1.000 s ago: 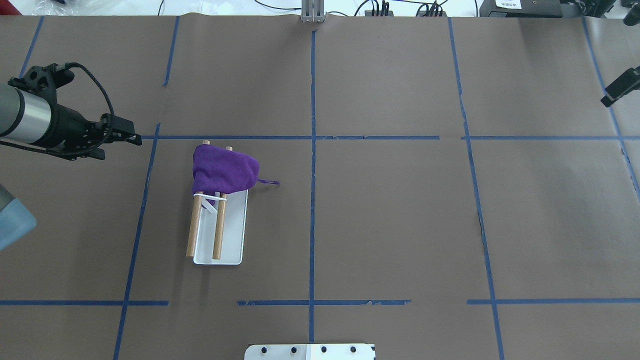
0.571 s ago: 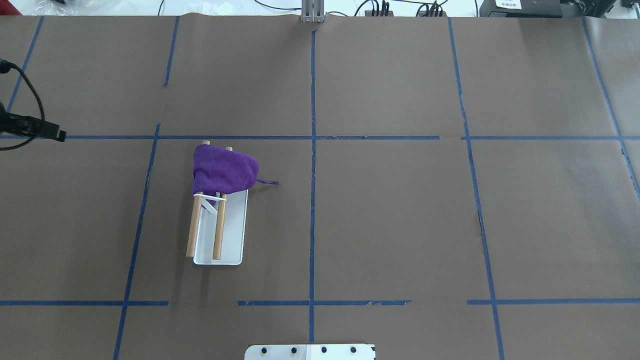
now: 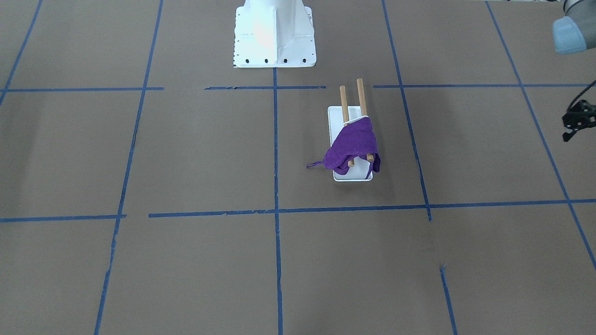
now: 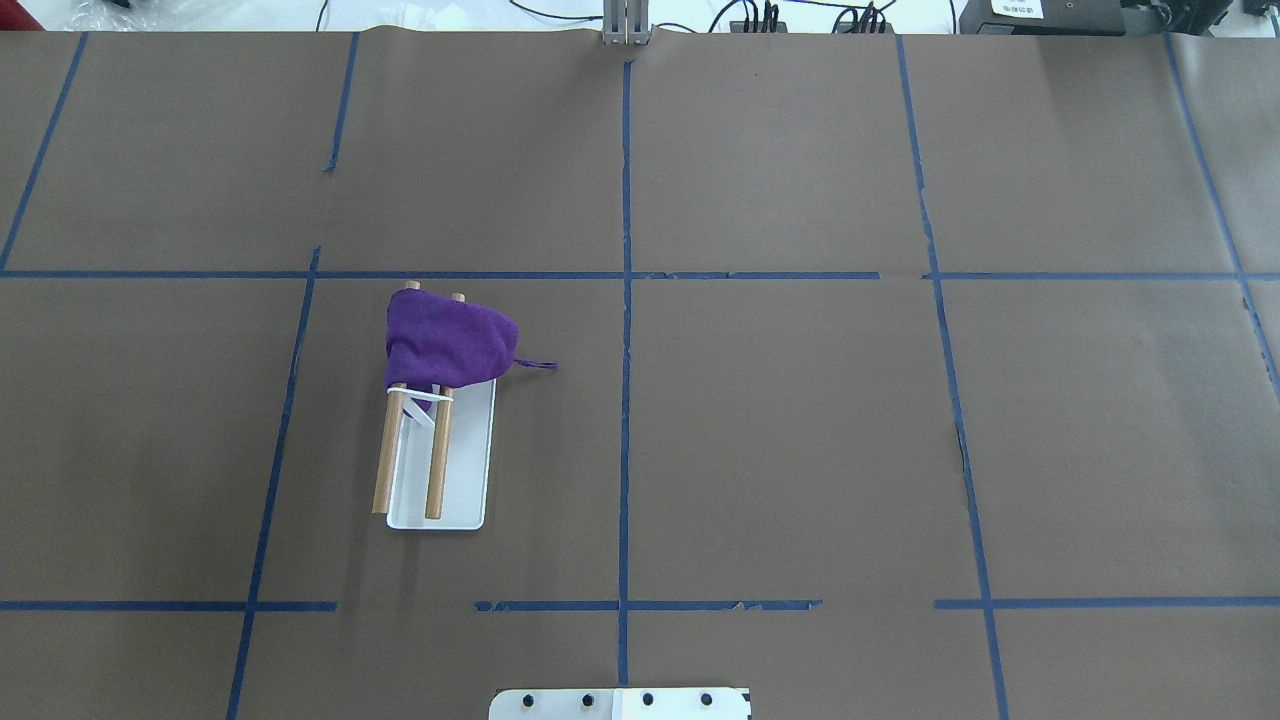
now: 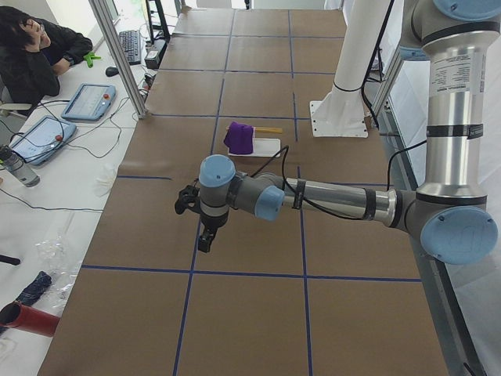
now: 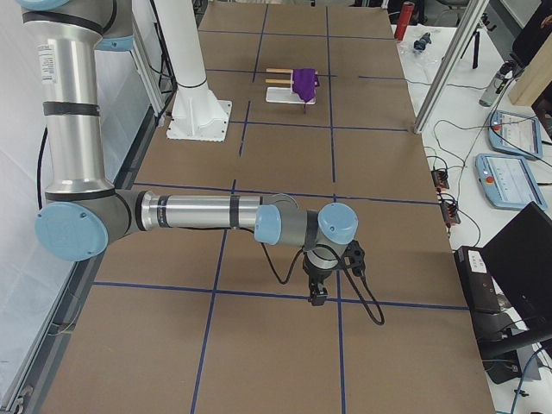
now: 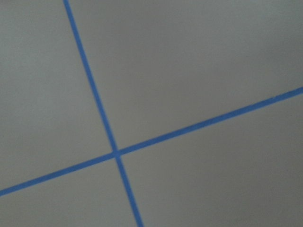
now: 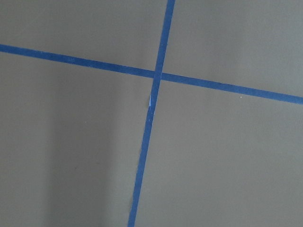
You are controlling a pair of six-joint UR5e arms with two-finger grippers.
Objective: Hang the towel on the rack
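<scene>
change since the earlier overhead frames: the left arm, which reached in from the left edge towards the rack [image 4: 465, 470], has withdrawn out of the overhead view. the right gripper tip at the right edge has gone too. the towel [image 4: 445, 345] and rack have not shifted.

task item: the purple towel is draped, bunched, over both wooden dowels at the rack's end farthest from the pedestal [image 3: 274, 32]. its thin loop [image 4: 535, 365] trails onto the table [image 4: 800, 450] just beside the rack.

arm pose: the left arm [image 5: 337, 200] lies stretched low and level over the table, well apart from the rack, with the left gripper [image 5: 205, 239] pointing straight down. the right arm [image 6: 198, 211] mirrors this, well apart on the rack's other side, right gripper [image 6: 317, 296] pointing down. neither pincer touches the towel. whether either is spread or pressed together cannot be told.

view differences: the overhead view shows no arm; only the side views show the full arms. the front-facing view shows just a sliver of the left wrist. both wrist views show only blue tape lines [image 7: 116, 153] crossing on the table.
</scene>
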